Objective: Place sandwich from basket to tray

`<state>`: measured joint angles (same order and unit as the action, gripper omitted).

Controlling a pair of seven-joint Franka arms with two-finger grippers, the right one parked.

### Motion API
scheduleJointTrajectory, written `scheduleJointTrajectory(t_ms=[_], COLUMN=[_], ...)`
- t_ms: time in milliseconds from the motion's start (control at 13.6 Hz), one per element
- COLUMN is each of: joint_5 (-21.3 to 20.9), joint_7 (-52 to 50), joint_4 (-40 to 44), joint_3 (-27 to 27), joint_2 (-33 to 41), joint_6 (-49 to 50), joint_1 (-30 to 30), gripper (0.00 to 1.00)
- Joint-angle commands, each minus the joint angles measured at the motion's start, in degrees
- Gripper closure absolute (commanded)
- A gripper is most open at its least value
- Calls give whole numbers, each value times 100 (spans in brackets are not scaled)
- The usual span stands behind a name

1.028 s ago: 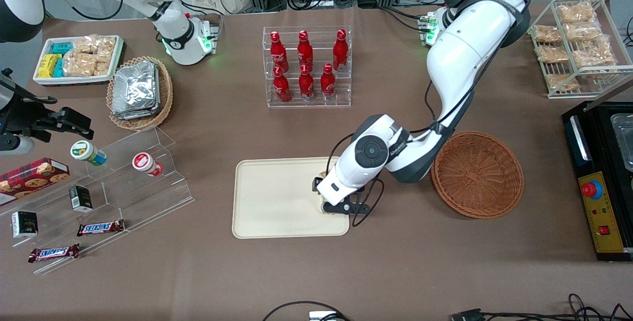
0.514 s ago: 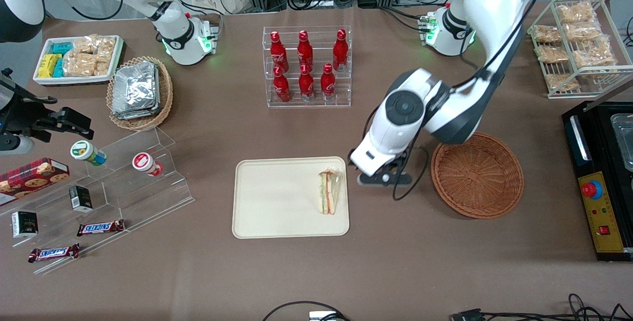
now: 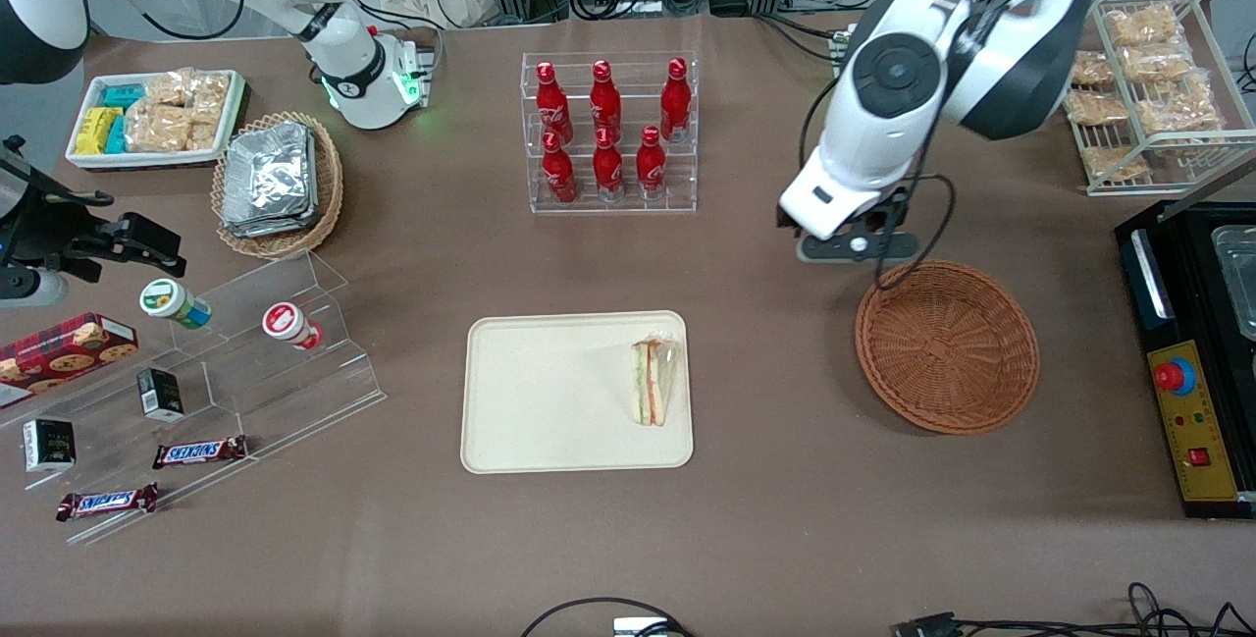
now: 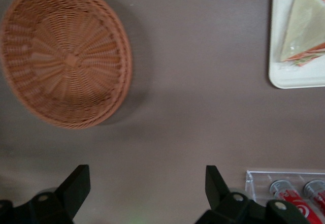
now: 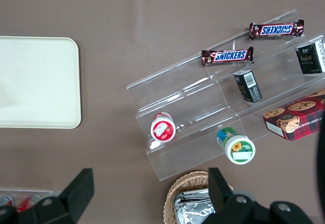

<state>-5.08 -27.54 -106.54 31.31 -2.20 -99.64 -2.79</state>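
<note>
Sandwich (image 3: 654, 382) lying flat on the tray (image 3: 549, 392), right up against the tray's edge nearest the basket (image 3: 947, 345), wrap on, green and orange-red filling showing along one side. Gripper (image 3: 852, 246) up in the air over bare table, fingers (image 4: 76, 186) spread wide apart with nothing between them, a bit farther from the front camera than the basket and off toward the rack of red bottles (image 3: 608, 132). Basket sitting well apart from the tray, toward the working arm's end of the table.
</note>
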Motion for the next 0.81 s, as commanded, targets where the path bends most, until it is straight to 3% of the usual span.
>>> scheduleJointTrajectory(t_ms=[0,440,734], joint_5=[130,16,112], joint_7=[458,1189,1496], joint_4=[633,995,969], joint_3=[25,25,-107], joint_2=[-35,-70,-35], joint_6=[759,964,964], joint_1=[-553,-2223,-2471], gripper=[0,0,0])
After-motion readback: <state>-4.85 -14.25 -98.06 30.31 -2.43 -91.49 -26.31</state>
